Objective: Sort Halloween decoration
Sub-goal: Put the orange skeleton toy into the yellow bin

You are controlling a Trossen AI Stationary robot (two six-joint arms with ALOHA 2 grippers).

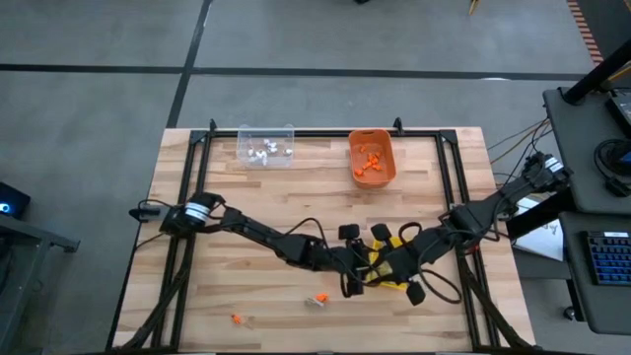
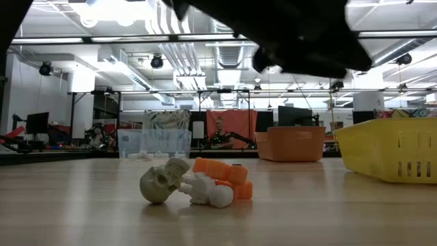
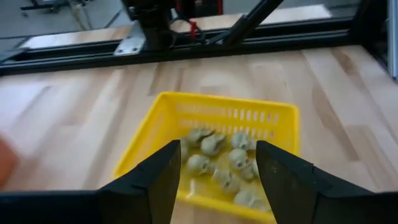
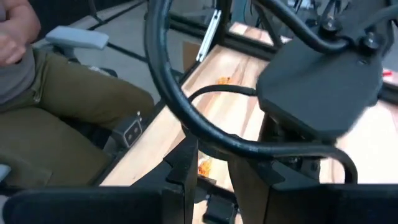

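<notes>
A clear bin (image 1: 266,146) holding white trinkets (image 1: 264,150) is seen at the bench's (image 1: 246,271) far edge, left of centre. An orange bin (image 1: 372,158) with orange trinkets (image 1: 371,159) stands to its right.

Loose pieces remain near the front edge: an orange trinket (image 1: 237,319) toward the left, and a small cluster (image 1: 316,299) nearer the middle, shown in the low view as a tan skull (image 2: 162,182) touching white and orange pieces (image 2: 217,186).

The left gripper (image 3: 217,171) is held over the yellow bin (image 3: 186,112) near the bench centre, its fingers spread and empty; tan skulls (image 3: 221,162) lie in the bin below.

The right gripper (image 1: 394,264) waits high above the yellow bin. Whether it is released or clenched cannot be told.

Risk, as judged: the arms crowd together over the bin, so a withdrawal could knock the bin or foul a cable. The touching cluster could yield a mixed pick.
</notes>
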